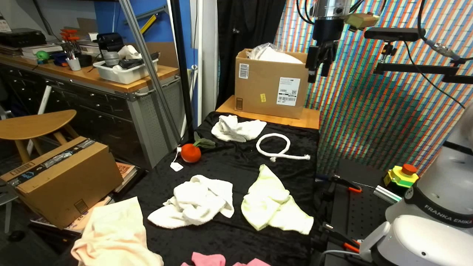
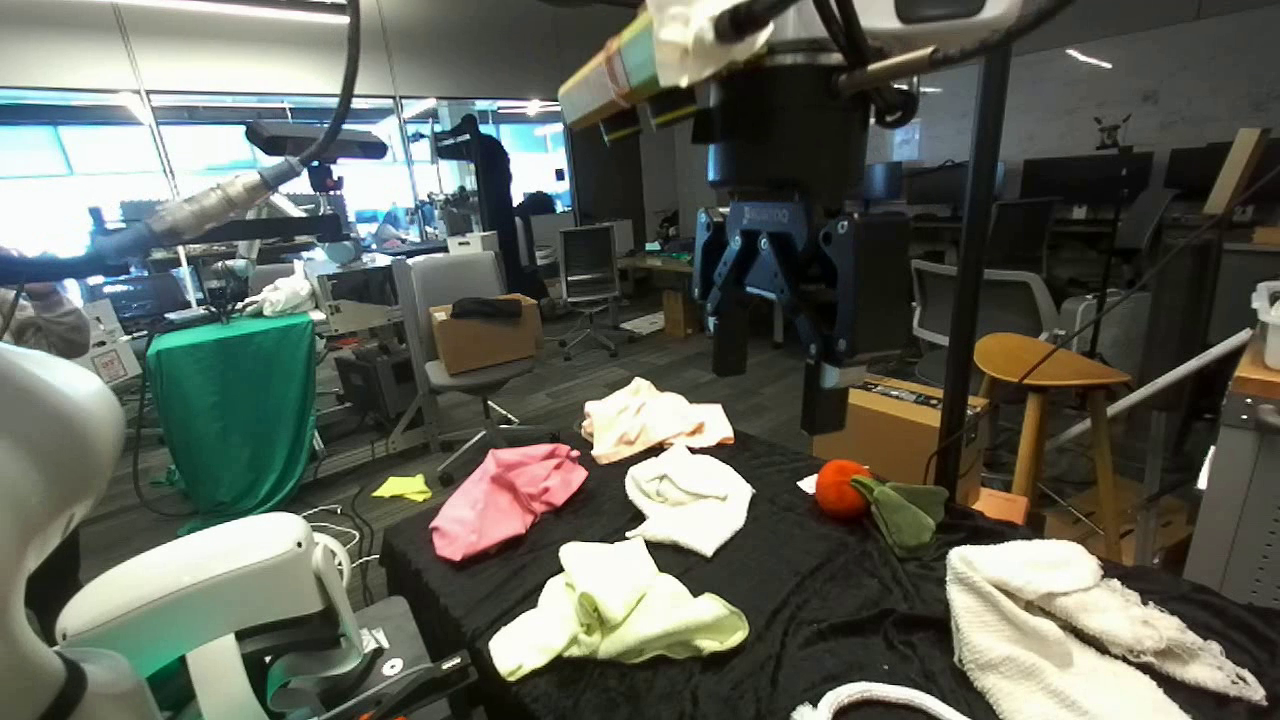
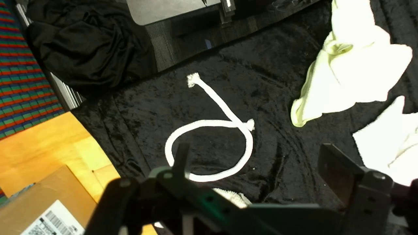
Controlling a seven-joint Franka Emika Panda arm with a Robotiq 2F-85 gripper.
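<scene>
Gripper (image 3: 254,148) jaws gape nearest us; an exterior view crops the rope (image 2: 878,691) on black cloth (image 2: 825,600), adding office chairs (image 2: 588,265).

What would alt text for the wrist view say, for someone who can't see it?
A white rope, frayed at both ends, lies looped across itself on black velvety cloth, seen past an open, empty black gripper. A crumpled pale yellow-green cloth and a white cloth lie at the right; a labelled cardboard box sits at the lower left.
</scene>
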